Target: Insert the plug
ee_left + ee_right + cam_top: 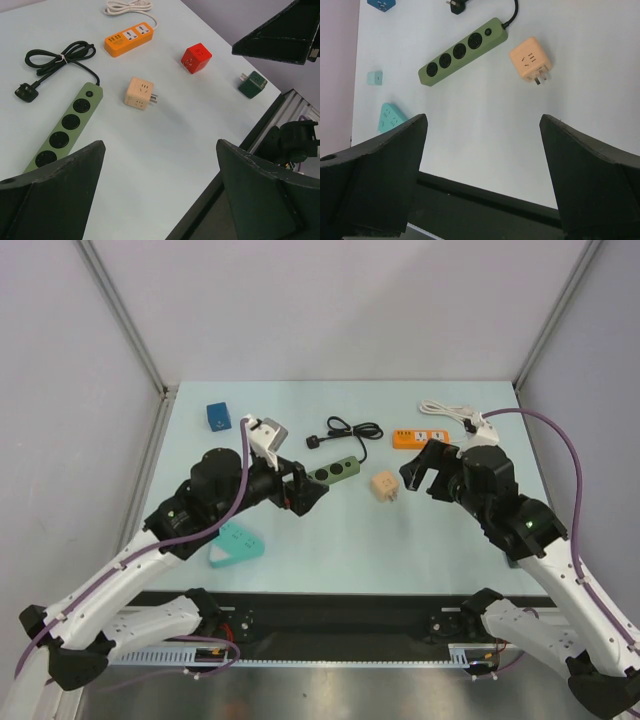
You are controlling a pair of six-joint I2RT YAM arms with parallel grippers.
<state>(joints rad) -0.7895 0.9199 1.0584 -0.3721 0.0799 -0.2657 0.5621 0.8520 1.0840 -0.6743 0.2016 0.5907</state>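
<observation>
Mid-counter [340,540], between the two arms, the peach cube plug [384,486] lies on its side, just right of the green power strip [335,472] and apart from it. The left pincer [306,490] and the right pincer [421,478] both stand wide and hold nothing. The risk, as I judge it, is that the cube's prongs (short, pointing sideways) end up skewed after an off-centre grasp and miss the socket. The unheld strip would then likely slide away when pushed.
</observation>
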